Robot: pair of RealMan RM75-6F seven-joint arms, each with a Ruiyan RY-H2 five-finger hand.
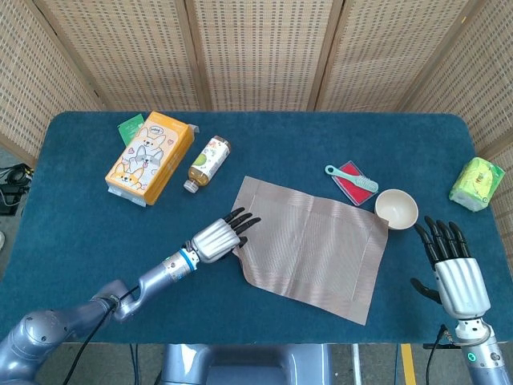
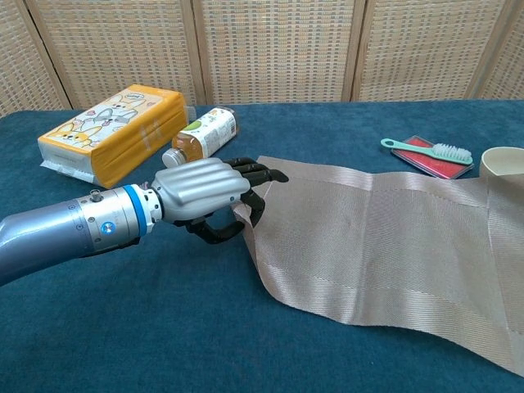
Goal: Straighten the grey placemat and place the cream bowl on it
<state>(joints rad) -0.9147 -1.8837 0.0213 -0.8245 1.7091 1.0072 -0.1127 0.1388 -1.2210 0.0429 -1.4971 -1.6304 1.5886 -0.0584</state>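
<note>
The grey placemat [image 1: 313,245] lies askew in the middle of the blue table, its right corner touching the cream bowl [image 1: 396,208]. My left hand [image 1: 218,237] grips the mat's left edge, fingers on top and thumb curled beneath. In the chest view that edge of the placemat [image 2: 385,237] is lifted and rippled at the left hand [image 2: 205,192]. The bowl [image 2: 503,162] stands upright at the right border. My right hand [image 1: 453,269] hovers near the front right of the table, fingers spread, holding nothing, just in front of the bowl.
An orange tissue pack [image 1: 150,157] and a lying bottle [image 1: 207,163] sit at the back left, with a small green packet [image 1: 130,128] behind them. A teal brush [image 1: 350,178] on a red card lies behind the bowl. A green pack [image 1: 477,184] sits at the right edge.
</note>
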